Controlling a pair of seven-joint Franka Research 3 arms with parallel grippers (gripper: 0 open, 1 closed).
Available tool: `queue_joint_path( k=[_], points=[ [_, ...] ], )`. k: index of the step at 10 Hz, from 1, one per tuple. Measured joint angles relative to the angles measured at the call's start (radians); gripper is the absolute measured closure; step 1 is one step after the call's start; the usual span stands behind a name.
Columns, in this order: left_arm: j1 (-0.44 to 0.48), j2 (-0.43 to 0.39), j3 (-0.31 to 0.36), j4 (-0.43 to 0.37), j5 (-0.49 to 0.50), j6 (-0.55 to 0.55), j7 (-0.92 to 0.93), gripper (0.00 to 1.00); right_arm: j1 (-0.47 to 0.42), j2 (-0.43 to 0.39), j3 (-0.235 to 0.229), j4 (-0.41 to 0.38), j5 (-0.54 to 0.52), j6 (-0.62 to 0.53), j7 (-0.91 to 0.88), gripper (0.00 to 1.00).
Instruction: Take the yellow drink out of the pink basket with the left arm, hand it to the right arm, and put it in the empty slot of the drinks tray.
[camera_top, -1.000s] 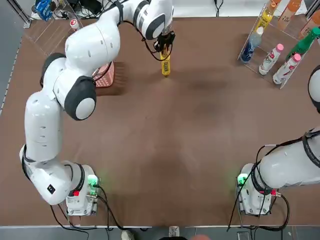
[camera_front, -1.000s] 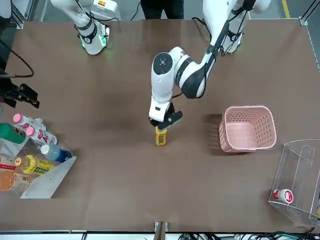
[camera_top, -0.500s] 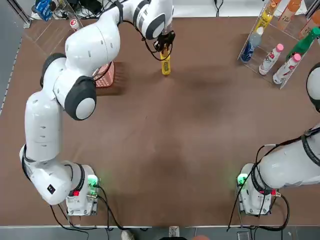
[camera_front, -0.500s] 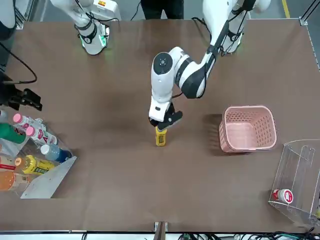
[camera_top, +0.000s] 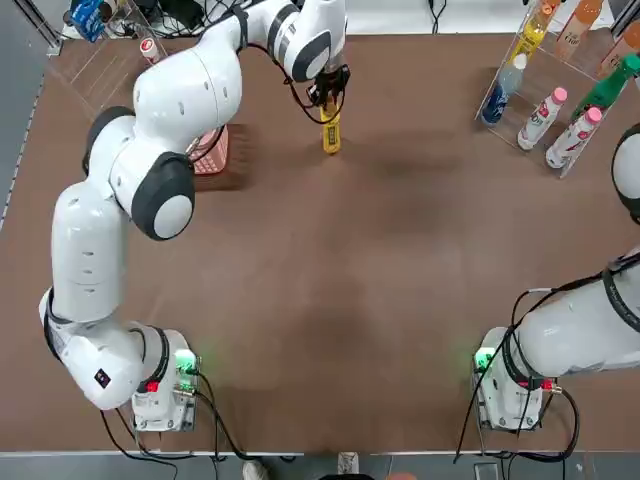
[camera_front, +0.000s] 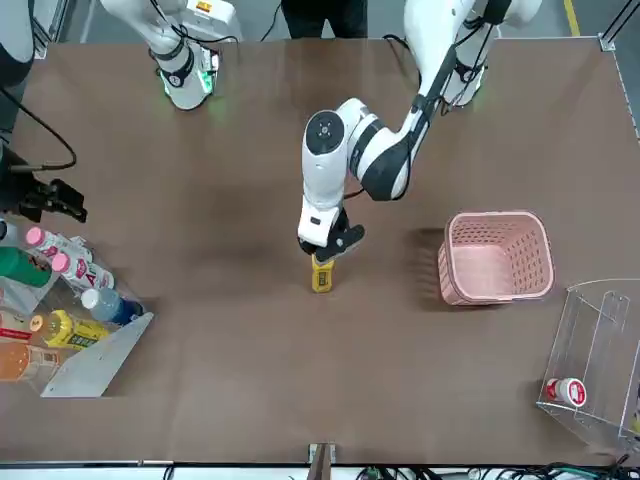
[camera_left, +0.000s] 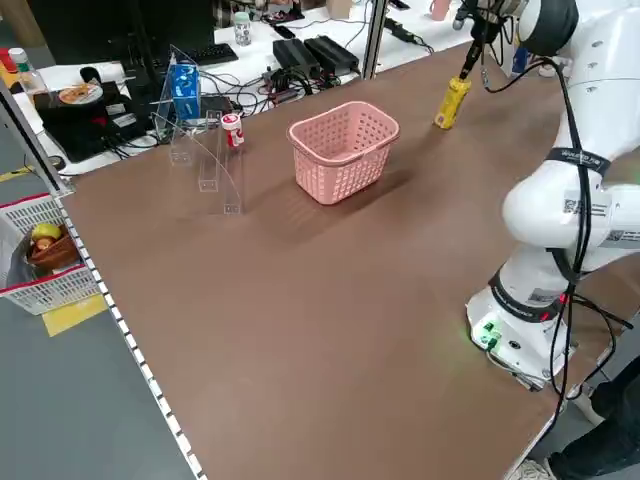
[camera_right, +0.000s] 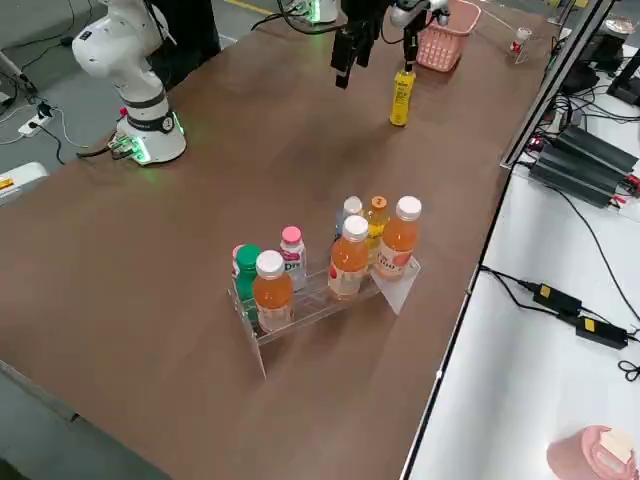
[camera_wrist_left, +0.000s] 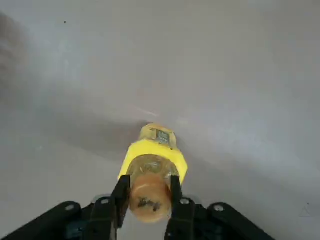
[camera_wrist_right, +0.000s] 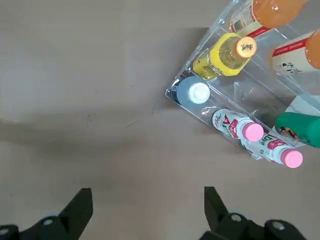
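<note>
The left gripper (camera_front: 327, 243) has its two black fingers (camera_wrist_left: 121, 196) pressed on the neck of the thin bright yellow plastic bottle (camera_top: 330, 130). The bottle stands upright on the brown table (camera_top: 330, 280), right under the jaws. The small pink plastic basket (camera_front: 496, 257) with holes in its walls sits off to one side. The right gripper (camera_wrist_right: 145, 210) hangs with jaws wide apart and nothing between them, near the clear plastic drinks rack (camera_wrist_right: 235, 95).

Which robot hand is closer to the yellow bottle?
Left. The left hand sits on the yellow bottle's top; the right hand hangs far off, by the drinks rack.
</note>
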Motion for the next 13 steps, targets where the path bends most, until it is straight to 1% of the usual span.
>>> queue_joint_path(
  k=[1,2,3,4,5,6,7,9,10,11,13],
  points=[
    [0.000,0.000,0.000,0.009,0.001,0.000,0.000,0.53,0.000,0.000,0.000,0.000,0.000,0.000,0.000,0.01],
    [0.000,0.000,0.000,0.014,0.002,0.000,0.000,0.41,0.000,0.000,0.000,0.000,0.000,0.000,0.000,0.01],
    [0.000,-0.001,0.001,0.017,0.003,0.000,0.000,0.25,0.000,0.000,0.000,0.000,0.000,0.000,0.000,0.01],
    [0.002,-0.005,0.003,0.024,0.003,0.000,0.000,0.11,0.000,0.000,0.000,0.000,0.000,0.000,-0.001,0.01],
    [0.008,-0.019,0.006,0.030,0.004,-0.008,0.000,0.00,0.005,0.000,0.001,0.000,0.000,0.001,-0.001,0.01],
    [0.021,-0.045,0.007,0.033,0.005,-0.044,0.009,0.00,0.022,0.000,0.002,0.000,0.001,0.010,-0.002,0.01],
    [0.047,-0.082,0.005,0.038,0.006,-0.114,0.041,0.00,0.051,0.000,0.005,-0.002,0.002,0.028,-0.006,0.01],
    [0.149,-0.189,-0.004,0.050,0.006,-0.267,0.179,0.00,0.143,0.000,0.008,-0.017,0.010,0.062,0.005,0.01],
    [0.209,-0.246,-0.007,0.050,0.004,-0.326,0.255,0.00,0.201,0.000,0.009,-0.023,0.016,0.081,0.046,0.01],
    [0.270,-0.291,-0.009,0.049,-0.006,-0.370,0.341,0.00,0.268,0.001,0.011,-0.026,0.018,0.107,0.124,0.01],
    [0.390,-0.341,-0.008,0.047,-0.023,-0.421,0.520,0.00,0.420,0.020,0.014,-0.031,0.017,0.173,0.347,0.01]
  ],
)
